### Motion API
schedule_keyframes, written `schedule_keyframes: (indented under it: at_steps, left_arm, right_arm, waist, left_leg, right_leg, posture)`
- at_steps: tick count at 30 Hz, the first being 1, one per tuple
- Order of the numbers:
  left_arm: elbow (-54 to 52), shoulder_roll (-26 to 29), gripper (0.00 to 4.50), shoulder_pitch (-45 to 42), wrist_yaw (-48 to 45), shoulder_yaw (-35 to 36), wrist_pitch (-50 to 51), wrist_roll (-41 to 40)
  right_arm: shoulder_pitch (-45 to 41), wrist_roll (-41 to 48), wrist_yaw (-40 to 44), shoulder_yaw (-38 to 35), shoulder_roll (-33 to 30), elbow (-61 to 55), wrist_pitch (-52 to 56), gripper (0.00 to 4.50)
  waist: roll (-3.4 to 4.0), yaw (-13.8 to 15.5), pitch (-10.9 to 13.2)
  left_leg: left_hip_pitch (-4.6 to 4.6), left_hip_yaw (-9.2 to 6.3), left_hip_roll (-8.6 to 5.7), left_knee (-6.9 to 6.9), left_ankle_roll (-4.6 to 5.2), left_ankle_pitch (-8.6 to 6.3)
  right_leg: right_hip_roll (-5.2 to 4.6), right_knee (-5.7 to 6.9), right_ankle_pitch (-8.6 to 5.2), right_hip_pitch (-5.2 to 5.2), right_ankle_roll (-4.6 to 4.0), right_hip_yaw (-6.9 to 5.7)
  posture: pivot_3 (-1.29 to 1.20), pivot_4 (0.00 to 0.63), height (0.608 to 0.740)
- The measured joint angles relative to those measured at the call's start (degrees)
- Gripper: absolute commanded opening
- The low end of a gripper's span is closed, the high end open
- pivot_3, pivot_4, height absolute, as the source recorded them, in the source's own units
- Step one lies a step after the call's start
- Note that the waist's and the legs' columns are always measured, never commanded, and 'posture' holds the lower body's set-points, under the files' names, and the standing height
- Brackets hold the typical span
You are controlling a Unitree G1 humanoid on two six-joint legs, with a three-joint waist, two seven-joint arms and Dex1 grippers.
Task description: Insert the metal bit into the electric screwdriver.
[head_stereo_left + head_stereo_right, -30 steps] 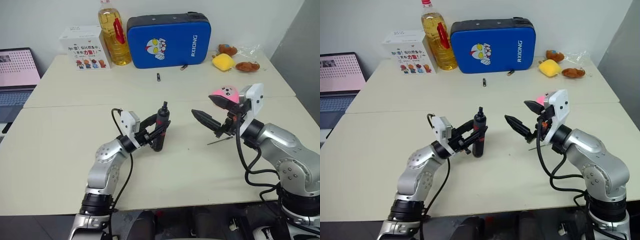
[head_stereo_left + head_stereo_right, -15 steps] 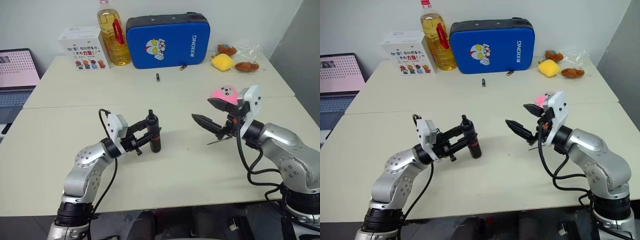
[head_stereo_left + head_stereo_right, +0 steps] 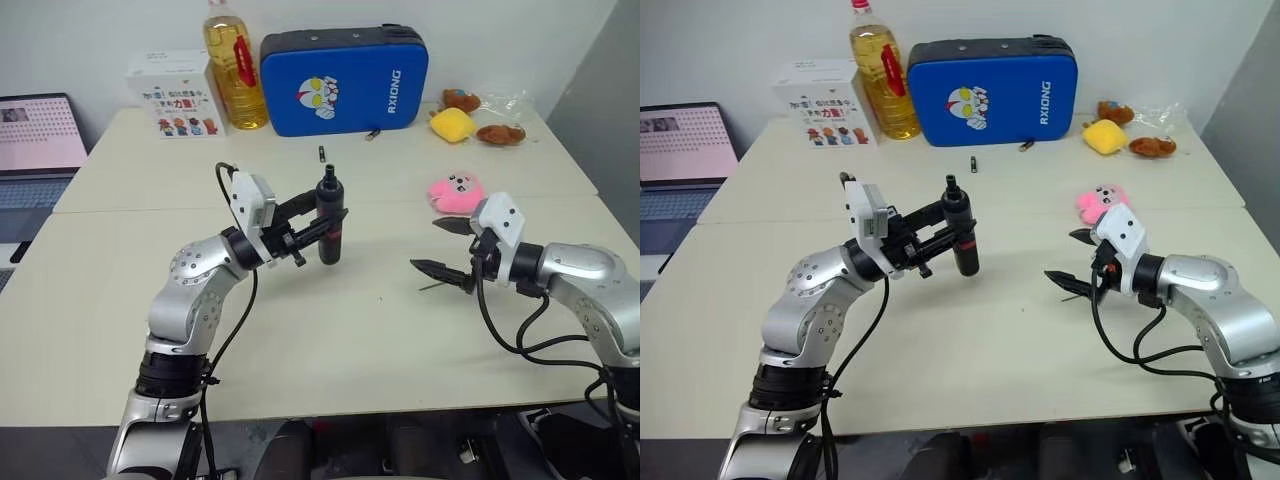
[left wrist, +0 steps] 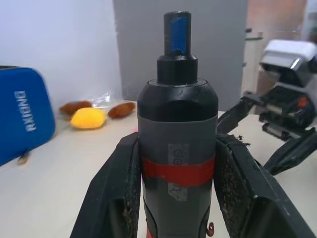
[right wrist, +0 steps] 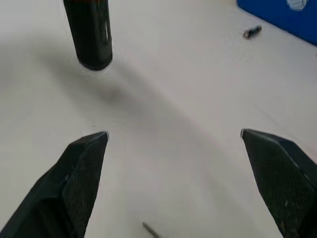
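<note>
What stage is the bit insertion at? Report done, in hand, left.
Done: the left pincer is shut on the electric screwdriver, holding it upright, clear of the table.
In hand: the right pincer is open, low over the metal bit, which lies on the table.
Left: grasp the bit, bring it to the screwdriver's tip, insert it.

The left gripper (image 3: 318,228) has lifted the electric screwdriver (image 3: 329,222) clear of the table (image 3: 330,340). The right gripper (image 3: 450,250) has dropped lower and swung outward, uncovering the pink plush toy (image 3: 455,189) behind it.
</note>
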Motion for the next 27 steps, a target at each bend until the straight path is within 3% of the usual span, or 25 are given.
schedule_keyframes:
  at_steps: [6, 12, 24, 27]
  left_arm:
    - [5.8, -4.5, 1.69, 0.0, -2.1, -3.2, -3.0, 1.5]
    - [12.6, -8.8, 1.69, 1.0, -1.9, -4.4, -9.4, 4.7]
    - [8.3, -3.2, 1.69, 6.5, -5.9, -4.4, -11.7, 4.4]
    - [7.4, -2.4, 1.69, 6.8, -6.0, -4.2, -10.8, 4.1]
  right_arm:
    - [-9.7, -10.0, 15.1, 10.4, -5.3, 13.0, -8.4, 4.5]
    - [-16.5, -17.7, 24.3, 18.5, -2.1, 22.3, -14.9, 4.5]
    - [-23.3, -29.3, 29.7, 23.9, 3.0, 37.6, -26.1, 4.5]
    - [-25.9, -31.5, 30.2, 24.1, 4.7, 42.9, -28.5, 4.0]
  waist:
    - [-0.01, -0.2, 0.0]
    - [-0.02, -0.1, 0.0]
    - [0.02, -0.1, 0.0]
    - [0.02, -0.1, 0.0]
  left_leg:
    - [-0.01, -0.03, 0.04, 0.02, 0.0, 0.0]
    - [-0.1, -0.08, 0.03, 0.19, -0.21, 0.1]
    - [-0.11, -0.15, 0.02, 0.44, -0.33, 0.02]
    - [-0.11, -0.14, 0.03, 0.44, -0.34, 0.01]
  right_leg:
    - [0.05, 0.04, 0.0, -0.04, -0.01, -0.05]
    - [0.0, 0.03, 0.0, -0.05, -0.01, -0.05]
    - [-0.01, 0.1, 0.01, -0.02, -0.01, -0.05]
    - [0.0, 0.1, 0.01, -0.02, -0.01, -0.05]
  posture:
    - [0.0, 0.15, 0.74]
    - [0.0, 0.15, 0.74]
    - [0.0, 0.15, 0.74]
    - [0.0, 0.15, 0.74]
